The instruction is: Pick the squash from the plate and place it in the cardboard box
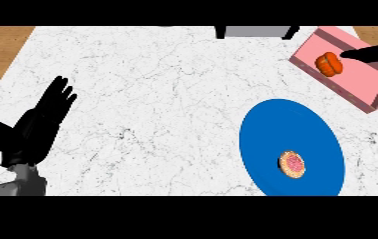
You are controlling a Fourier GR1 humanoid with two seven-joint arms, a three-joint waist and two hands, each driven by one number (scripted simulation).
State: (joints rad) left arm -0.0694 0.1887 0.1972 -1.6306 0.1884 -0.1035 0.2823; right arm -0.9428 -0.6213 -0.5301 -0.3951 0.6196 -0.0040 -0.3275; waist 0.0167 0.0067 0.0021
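Squash (328, 64) seen already inside pink box (353, 85), at 1 o'clock from blue plate (280, 128); right hand (359, 53) touching it, hold cannot be told. Release is best made low, hand then lifted straight out. Left hand (44, 115) rested at 9 o'clock from plate, fingers wide

The counter (162, 98) is white with thin grey crack lines all over, right up to the fingers (63, 90) of the black left hand (37, 128). The arm (21, 184) below those fingers is grey. Well apart from them, the plate (280, 128) is bright blue. The small round thing (292, 163) on it is tan with a pink, dotted middle. The squash (329, 64) is orange, next to the black right hand (362, 54). The box (347, 90) is pink.
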